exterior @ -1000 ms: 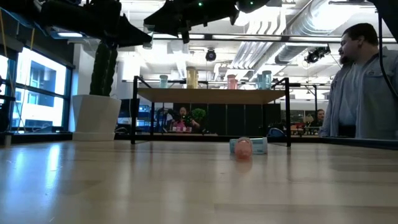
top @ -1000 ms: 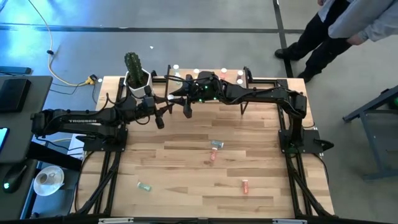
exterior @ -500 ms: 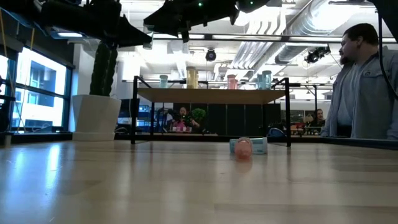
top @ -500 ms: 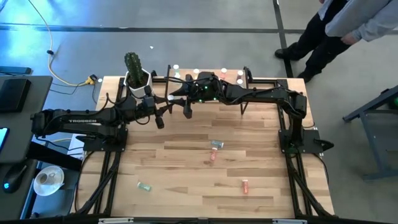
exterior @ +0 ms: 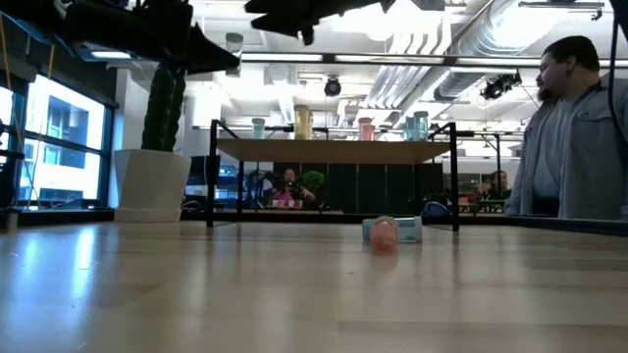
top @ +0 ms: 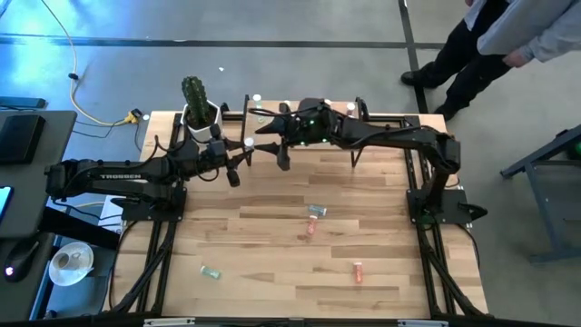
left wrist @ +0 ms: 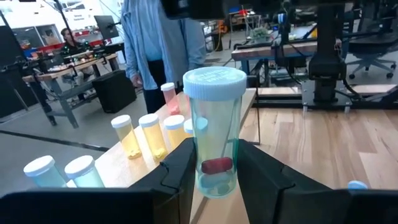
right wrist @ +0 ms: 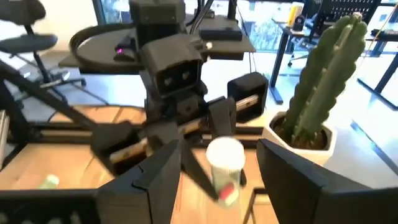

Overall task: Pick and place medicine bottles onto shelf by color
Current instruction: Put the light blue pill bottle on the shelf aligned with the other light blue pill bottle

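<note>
Teal bottle (left wrist: 215,134) upright, clamped in left end effector (left wrist: 216,169) nr shelf (top: 272,123), right end effector (right wrist: 211,168) fingers apart, holding nothing, 4 bottles loose on worktop (top: 263,241).

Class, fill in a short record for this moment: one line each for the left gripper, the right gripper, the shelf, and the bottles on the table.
left gripper: shut on pale bluish bottle, raised near the shelf
right gripper: open, facing that bottle
shelf: upright bottles on top
loose bottles: four lying on the table
</note>
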Robot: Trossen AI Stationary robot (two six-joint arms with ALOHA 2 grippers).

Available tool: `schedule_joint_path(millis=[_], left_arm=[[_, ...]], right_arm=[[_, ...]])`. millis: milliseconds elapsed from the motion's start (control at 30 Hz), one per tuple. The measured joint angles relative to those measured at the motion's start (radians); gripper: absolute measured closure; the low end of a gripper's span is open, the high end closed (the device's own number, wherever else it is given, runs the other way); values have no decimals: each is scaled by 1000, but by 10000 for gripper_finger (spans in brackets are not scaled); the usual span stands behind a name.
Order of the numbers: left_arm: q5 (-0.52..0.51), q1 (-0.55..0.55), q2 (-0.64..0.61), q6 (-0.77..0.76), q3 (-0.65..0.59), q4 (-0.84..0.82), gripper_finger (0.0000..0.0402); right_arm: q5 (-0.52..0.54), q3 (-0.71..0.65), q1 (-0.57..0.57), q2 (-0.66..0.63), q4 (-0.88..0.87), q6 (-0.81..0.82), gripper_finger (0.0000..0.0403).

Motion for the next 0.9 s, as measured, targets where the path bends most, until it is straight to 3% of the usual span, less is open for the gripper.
schedule_joint_path(millis=[267, 567, 900], left_arm=[[66, 0, 0, -18, 0, 93, 307], [178, 0, 0, -45, 0, 123, 307], [186, -37, -1, -35, -1, 189, 307]], right_arm=[[-11, -4, -1, -46, -161, -121, 199], [-58, -5, 19, -11, -88, -129, 199], [-44, -4, 47, 21, 9, -109, 199]])
